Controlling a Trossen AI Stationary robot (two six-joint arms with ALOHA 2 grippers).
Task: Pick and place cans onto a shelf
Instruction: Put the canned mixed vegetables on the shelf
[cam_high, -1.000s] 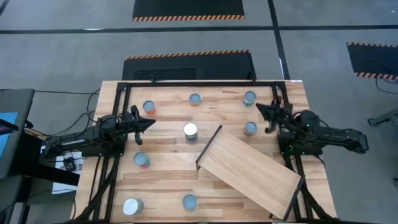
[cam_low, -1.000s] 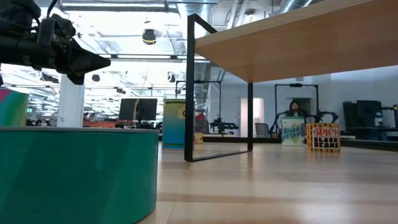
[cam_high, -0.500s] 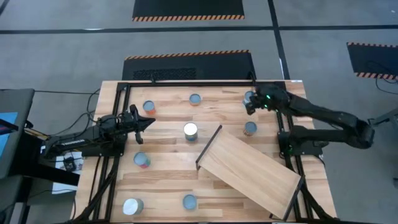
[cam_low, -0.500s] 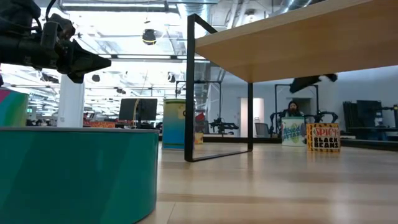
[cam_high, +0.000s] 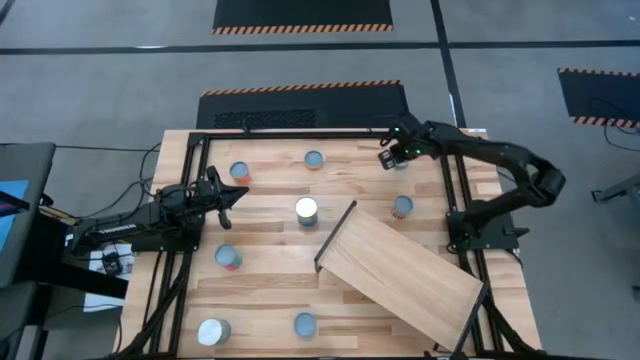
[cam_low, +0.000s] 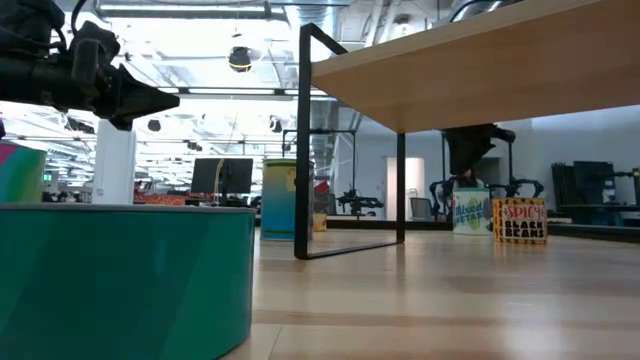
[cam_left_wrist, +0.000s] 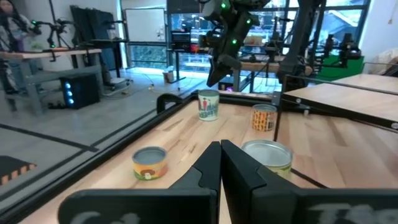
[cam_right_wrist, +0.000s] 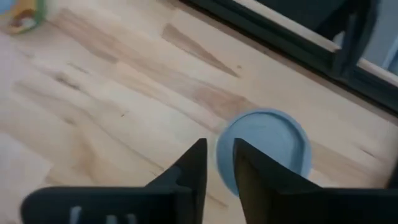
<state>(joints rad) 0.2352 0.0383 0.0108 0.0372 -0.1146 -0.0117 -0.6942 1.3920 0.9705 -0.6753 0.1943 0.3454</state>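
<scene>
Several cans stand upright on their bases on the plank table. My right gripper (cam_high: 388, 158) hovers over the blue-topped can (cam_right_wrist: 264, 152) at the far right, also seen in the high view (cam_high: 402, 160). Its fingers point down with a narrow gap and touch nothing. In the low view it (cam_low: 468, 160) hangs above that can (cam_low: 470, 212). My left gripper (cam_high: 233, 192) is shut and empty at the table's left, above the tabletop. A silver-topped can (cam_left_wrist: 267, 154) stands ahead of it. The shelf (cam_high: 400, 265) stands tilted at the near right on a dark frame (cam_low: 300, 150).
Other cans stand at the far left (cam_high: 240, 172), far middle (cam_high: 313, 160), middle (cam_high: 305, 210), right (cam_high: 402, 207), left (cam_high: 228, 258) and near edge (cam_high: 213, 331), (cam_high: 304, 324). A black frame (cam_high: 320, 135) runs along the far edge.
My right arm has swung from the table's right edge toward the far edge and out over the far right can. Its gripper has tipped to point down and come lower over that can. My left arm has kept still.
</scene>
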